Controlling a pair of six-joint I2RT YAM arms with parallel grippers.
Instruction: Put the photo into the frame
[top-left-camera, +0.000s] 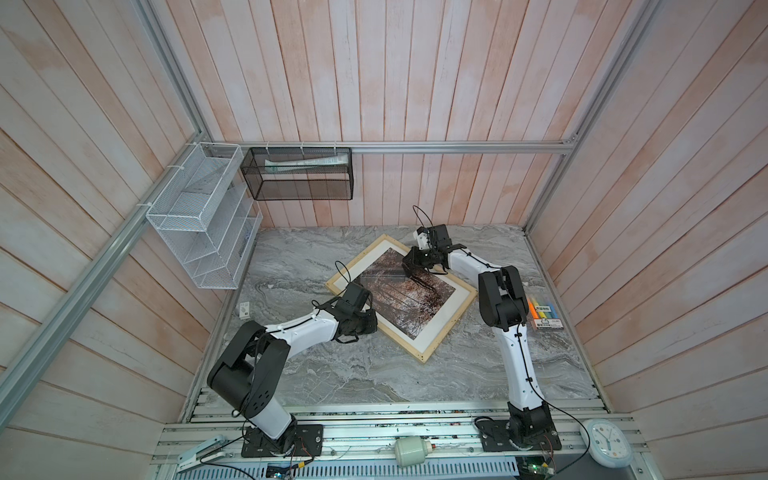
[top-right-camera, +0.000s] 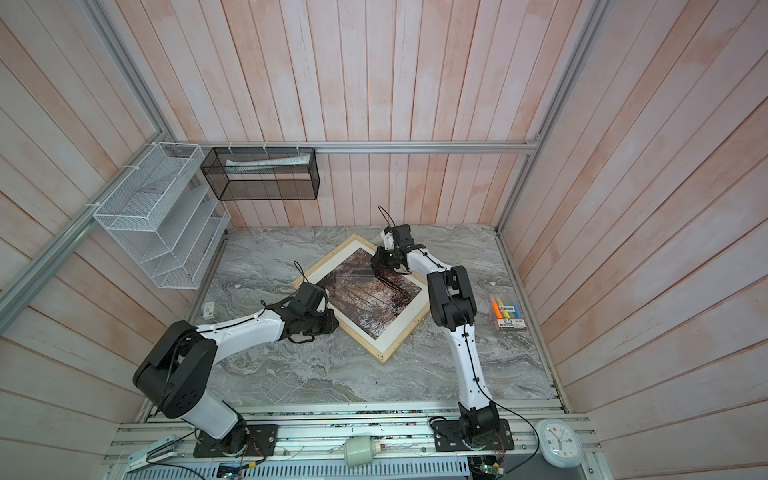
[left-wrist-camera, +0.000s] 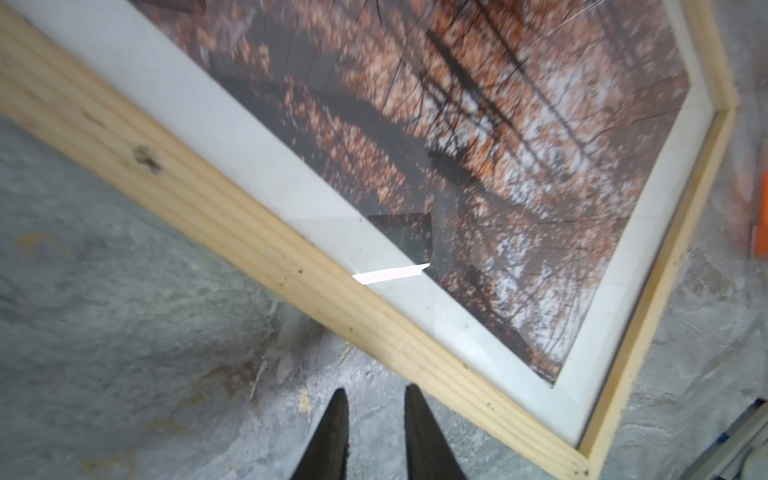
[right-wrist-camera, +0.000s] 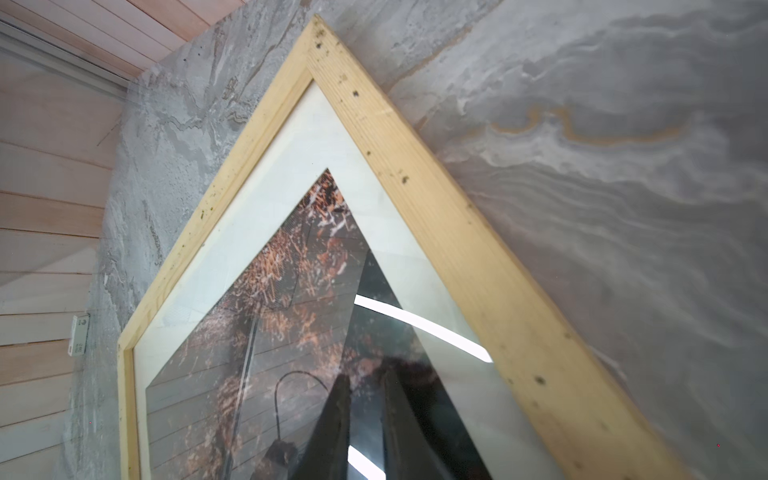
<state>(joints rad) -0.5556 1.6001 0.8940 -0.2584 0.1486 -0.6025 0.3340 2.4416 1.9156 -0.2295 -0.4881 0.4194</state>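
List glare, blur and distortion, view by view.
Left wrist view: the photo is blurred, with a white glare streak beside the frame rail. Right wrist view: a curved light reflection and mirrored wall planks overlie the photo. Both top views: sharp, evenly lit, walls splayed by wide lens.

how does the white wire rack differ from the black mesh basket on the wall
The white wire rack is stepped into several tiers; the black mesh basket is one long box. The rack hangs from the side-wall rail, the basket from the back-wall rail. Both are metal mesh, tied to those rails.
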